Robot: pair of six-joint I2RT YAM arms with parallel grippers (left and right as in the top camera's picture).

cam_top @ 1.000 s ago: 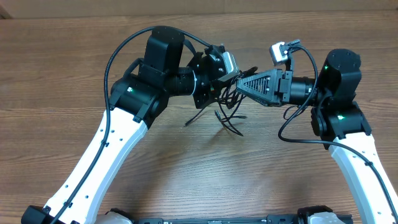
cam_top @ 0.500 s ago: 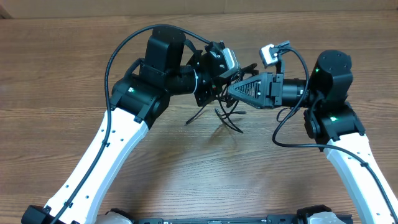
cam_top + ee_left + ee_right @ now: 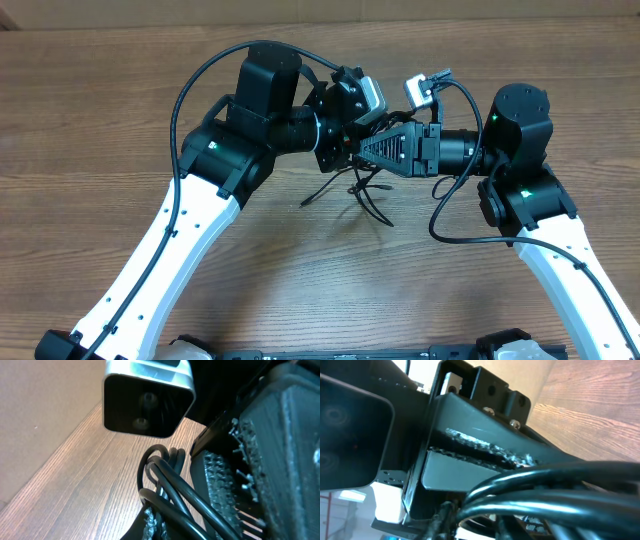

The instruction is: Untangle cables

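Right claw (image 3: 366, 149) has pushed in beside the left claw (image 3: 346, 153) — which pinches the cables (image 3: 174, 489); right's grip unclear.

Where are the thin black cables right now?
In the overhead view, the cables hang near the middle of the table, right where the left claw and the right claw meet, loose ends trailing toward the front.

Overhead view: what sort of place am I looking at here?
Probably a robotics lab bench: a white-and-black left robot arm and right robot arm meet over a brown wood-grain tabletop, handling a small tangle of thin black cables.
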